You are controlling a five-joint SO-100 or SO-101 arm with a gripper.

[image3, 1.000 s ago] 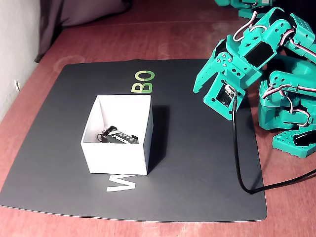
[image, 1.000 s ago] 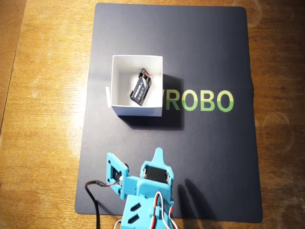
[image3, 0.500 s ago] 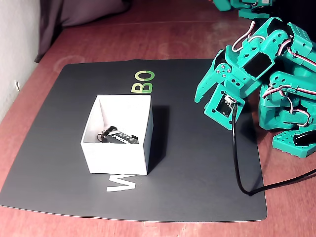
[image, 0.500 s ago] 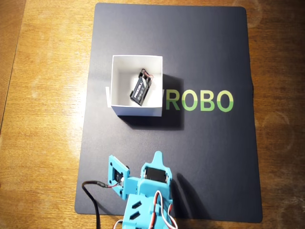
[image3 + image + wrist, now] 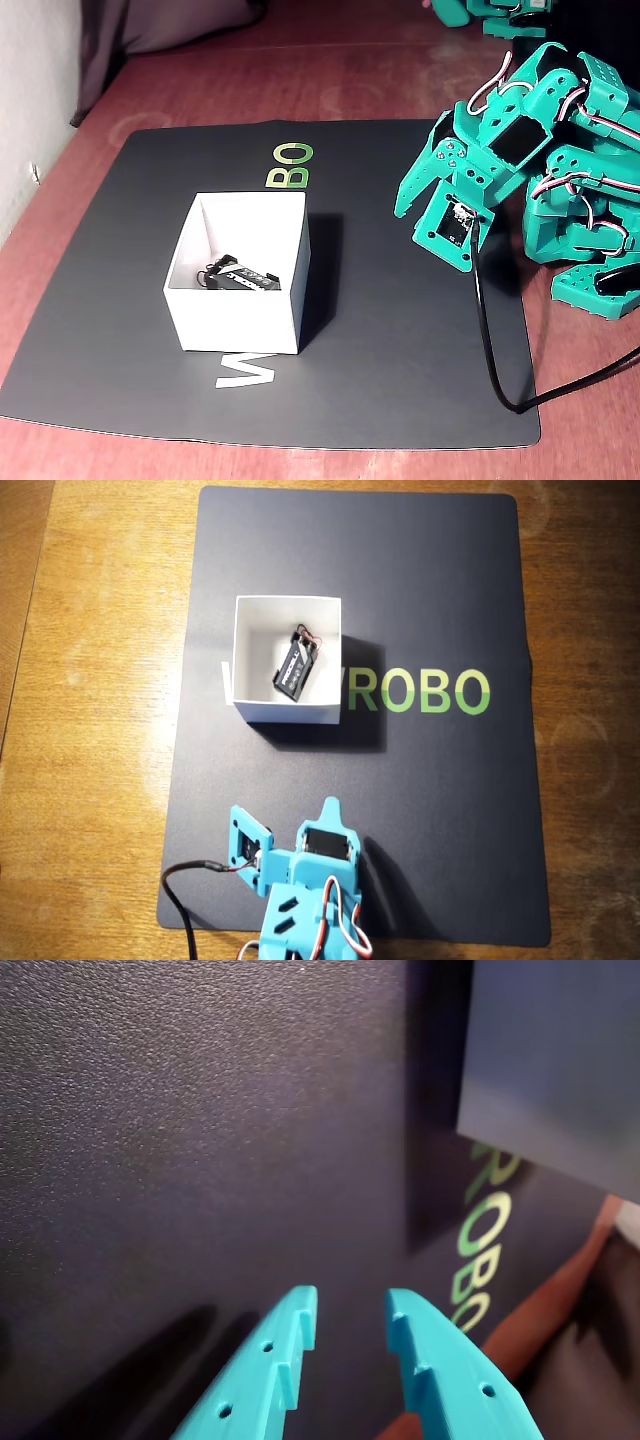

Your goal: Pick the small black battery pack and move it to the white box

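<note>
The battery pack (image 5: 297, 666) lies inside the white box (image 5: 250, 706); seemingly done. The tool (image 5: 348, 1320), slightly parted, grips nothing.

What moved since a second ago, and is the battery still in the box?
Only the arm moved: the gripper lowered a little, fingers slightly apart and holding nothing. Its black cable shifted along. The small black battery pack lies inside the box as before, and the box stayed put.

Black mat (image 5: 450, 810) has green "ROBO" printed on it, w/ a white letter partly hidden by the white box (image 5: 285, 712). Lettering on the small black battery pack (image 5: 296, 668) is too tiny to read tbh.
</note>
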